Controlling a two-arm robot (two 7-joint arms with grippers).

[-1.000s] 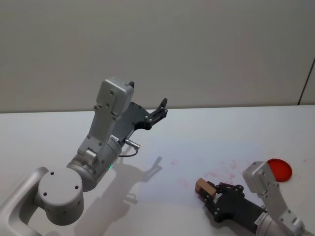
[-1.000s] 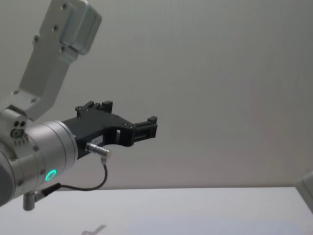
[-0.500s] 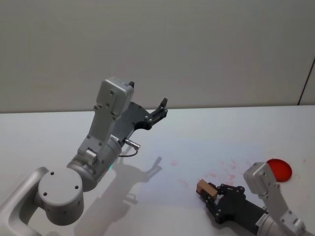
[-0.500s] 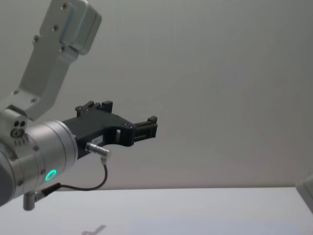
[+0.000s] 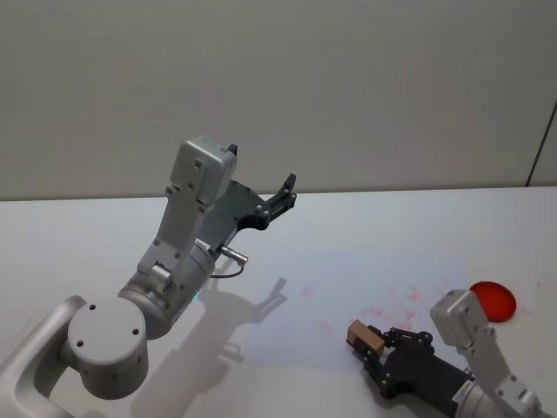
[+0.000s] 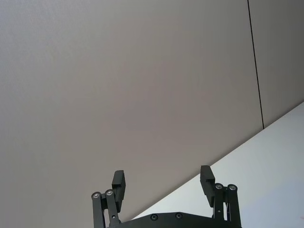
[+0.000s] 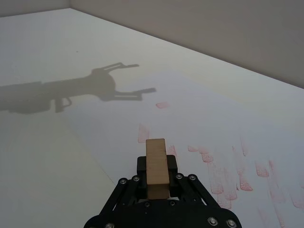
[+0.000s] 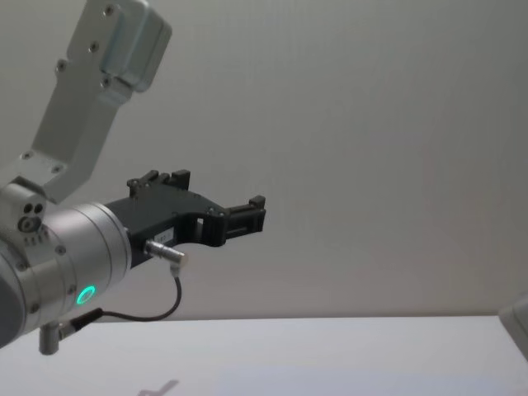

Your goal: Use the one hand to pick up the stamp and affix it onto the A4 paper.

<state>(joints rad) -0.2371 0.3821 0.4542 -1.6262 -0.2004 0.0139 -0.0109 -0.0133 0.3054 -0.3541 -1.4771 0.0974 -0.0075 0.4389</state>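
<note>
Over paper (image 7: 204, 109) | right pincer (image 5: 367, 348) clamps rectangular wooden stamp (image 7: 157, 166) | left pincer (image 6: 162, 176) aloft

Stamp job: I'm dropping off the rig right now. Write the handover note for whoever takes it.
Right gripper: shut on the stamp, low over the A4 paper; I cannot tell whether it touches the sheet.
Left gripper: open, raised above the table on the left, idle.
Red disc, probably the ink pad, lies at the right.
Done: stamp picked up; the paper already carries many red prints.
Left: press the stamp onto the paper, lift off, set it down.
</note>
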